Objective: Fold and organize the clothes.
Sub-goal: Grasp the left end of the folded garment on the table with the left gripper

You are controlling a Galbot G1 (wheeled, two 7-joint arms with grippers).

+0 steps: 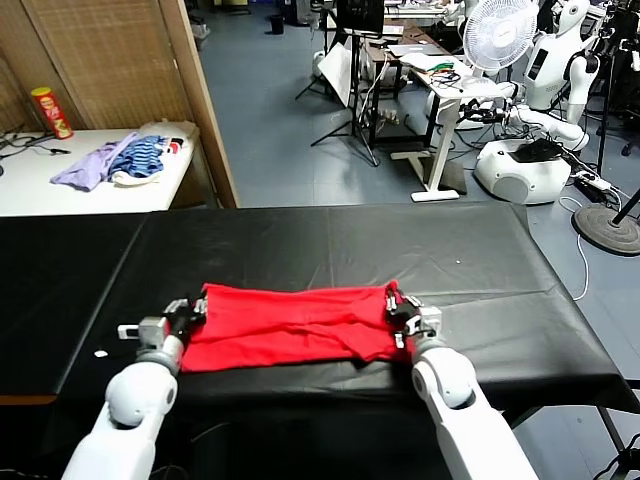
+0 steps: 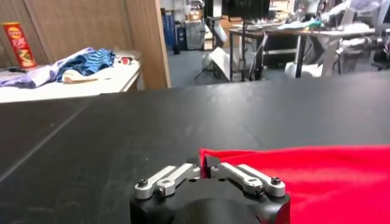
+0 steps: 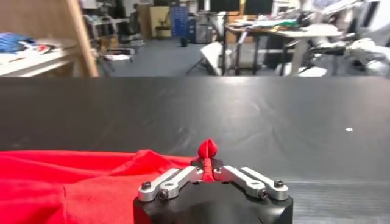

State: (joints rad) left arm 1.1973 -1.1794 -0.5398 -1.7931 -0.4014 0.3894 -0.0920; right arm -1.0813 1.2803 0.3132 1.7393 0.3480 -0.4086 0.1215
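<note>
Red T-shirt lies on the black worktop, near the front edge, between the two arms. It looks partly folded: a flat wide band, long side running left to right, no sleeves or collar showing, a few wrinkles across the middle. My read is that at least one lengthwise fold is in, and what's left is bringing the ends together into a smaller packet, then tidying it. Print not visible; plain red side up.

Left claw sits low at the shirt's left end, by the far corner. In its wrist view the linkage is drawn in and the red edge starts right at it, but the fingertips are hidden. Can't tell whether it is spread or pinching cloth.

Right claw is at the shirt's right end, also low. Its wrist view shows a small peak of red cloth sticking up right at the linkage, so fabric looks nipped there; I'd call it pinching the corner, though the tips themselves are hidden.

Lilac and striped pile and a red can sit on the white side table, well apart, untouched.
</note>
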